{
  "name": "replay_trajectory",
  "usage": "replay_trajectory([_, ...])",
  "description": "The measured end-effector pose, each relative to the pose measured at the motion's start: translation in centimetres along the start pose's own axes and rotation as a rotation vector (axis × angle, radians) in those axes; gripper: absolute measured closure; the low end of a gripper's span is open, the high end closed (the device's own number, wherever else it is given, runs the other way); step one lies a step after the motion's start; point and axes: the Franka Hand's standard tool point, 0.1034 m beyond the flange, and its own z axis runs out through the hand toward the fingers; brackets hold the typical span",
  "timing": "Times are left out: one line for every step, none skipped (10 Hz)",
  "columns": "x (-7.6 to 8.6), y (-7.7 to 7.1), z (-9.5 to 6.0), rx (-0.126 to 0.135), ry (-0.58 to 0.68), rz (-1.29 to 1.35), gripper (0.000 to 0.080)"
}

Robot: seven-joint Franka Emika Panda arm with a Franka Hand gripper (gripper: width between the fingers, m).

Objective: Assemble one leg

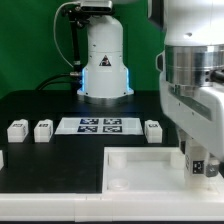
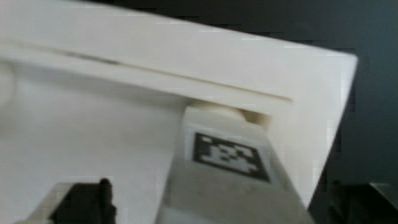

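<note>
My gripper (image 1: 200, 160) hangs over the right end of the large white tabletop (image 1: 130, 170), near the exterior view's right edge. It is opening around a white leg (image 1: 201, 167) with a black-and-white tag. In the wrist view the leg (image 2: 231, 160) runs between my dark fingers (image 2: 89, 203), tag face showing. Its far end sits against the inner corner of the tabletop's raised rim (image 2: 267, 75). Whether it is seated in a socket is hidden.
Four more white legs lie on the black table: three at the exterior view's left (image 1: 17, 129) (image 1: 42, 130) and one right of the middle (image 1: 153, 129). The marker board (image 1: 100, 125) lies between them. The arm's base (image 1: 104, 60) stands behind.
</note>
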Motion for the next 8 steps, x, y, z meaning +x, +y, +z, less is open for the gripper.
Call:
replay_trajectory([-0.26,0.06,0.21,0.007,0.008,-0.133,0.0175])
replay_trajectory([-0.09,0.08,0.21,0.007,0.008,-0.242,0.0155])
replay_trajectory([0.00,0.11,0.22,0.006,0.009,-0.331,0.0151])
replay_trajectory([0.02,0.10,0.21,0.005,0.011,-0.451,0.0151])
replay_trajectory([-0.09,-0.08,0.12,0.006,0.026,-0.638,0.0150])
replay_trajectory([-0.13,-0.24,-0.05,0.009,0.046,-0.827,0.0150])
replay_trajectory([-0.15,0.05,-0.36,0.005,0.059,-1.017,0.0150])
replay_trajectory([-0.12,0.01,-0.76,-0.002,0.068,-1.128,0.0150])
